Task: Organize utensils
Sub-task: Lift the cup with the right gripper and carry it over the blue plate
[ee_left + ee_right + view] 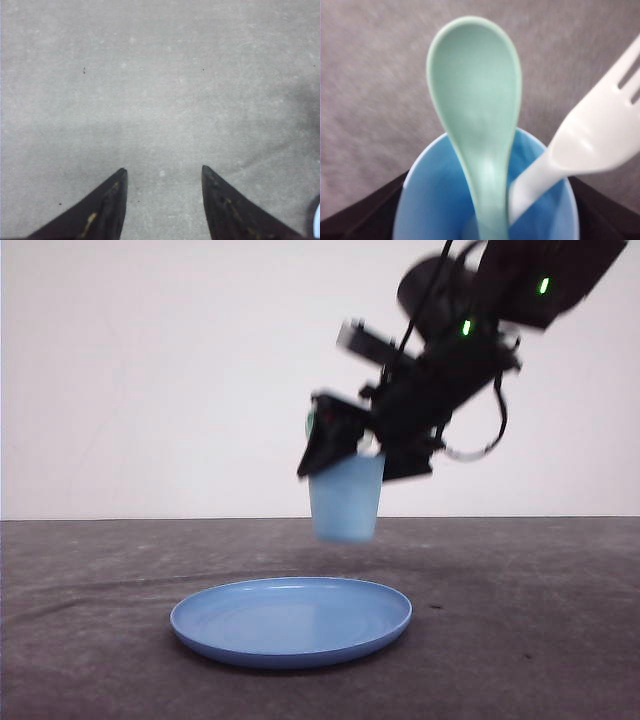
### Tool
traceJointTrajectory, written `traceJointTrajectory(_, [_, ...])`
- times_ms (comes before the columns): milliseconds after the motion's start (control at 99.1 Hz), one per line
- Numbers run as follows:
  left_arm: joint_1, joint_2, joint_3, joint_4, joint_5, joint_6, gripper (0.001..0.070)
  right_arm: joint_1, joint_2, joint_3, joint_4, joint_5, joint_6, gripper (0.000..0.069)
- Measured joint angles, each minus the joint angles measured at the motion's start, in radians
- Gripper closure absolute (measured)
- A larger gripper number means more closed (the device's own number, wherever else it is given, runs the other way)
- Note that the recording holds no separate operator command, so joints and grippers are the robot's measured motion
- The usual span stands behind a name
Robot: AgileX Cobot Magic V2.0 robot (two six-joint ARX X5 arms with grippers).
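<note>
A light blue cup (440, 200) sits between the two dark fingers (360, 212) of the right tool (485, 220), its rim touching them on both sides. Inside the cup stand two utensils, handles down. The mint-green spoon (475, 100) rises from the cup's middle, bowl uppermost and facing the camera. Just beside it, the white fork (600, 135) leans outward over the rim, tines pointing away. The grey counter (370, 90) lies blurred beyond them.
</note>
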Motion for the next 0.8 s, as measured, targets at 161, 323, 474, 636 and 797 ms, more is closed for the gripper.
traceJointTrajectory(161, [0.0,0.0,0.0,0.0,0.0,0.0,0.0436,0.014,-0.117,0.0,-0.153,-0.002,-0.003,0.0204])
traceJointTrajectory(323, [0.0,0.0,0.0,0.002,0.0,0.0,0.0436,0.052,-0.219,-0.031,-0.207,-0.001,-0.007,0.0204])
traceJointTrajectory(474, [0.0,0.0,0.0,0.005,0.0,0.0,0.0436,0.121,-0.327,-0.109,-0.198,0.0,-0.007,0.0206])
traceJointTrajectory(636, [0.0,0.0,0.0,0.007,0.0,0.0,0.0436,0.198,-0.369,-0.177,-0.192,0.04,-0.007,0.0206])
traceJointTrajectory(797, [0.0,0.0,0.0,0.007,0.0,0.0,0.0436,0.262,-0.369,-0.245,-0.143,0.083,-0.006,0.0206])
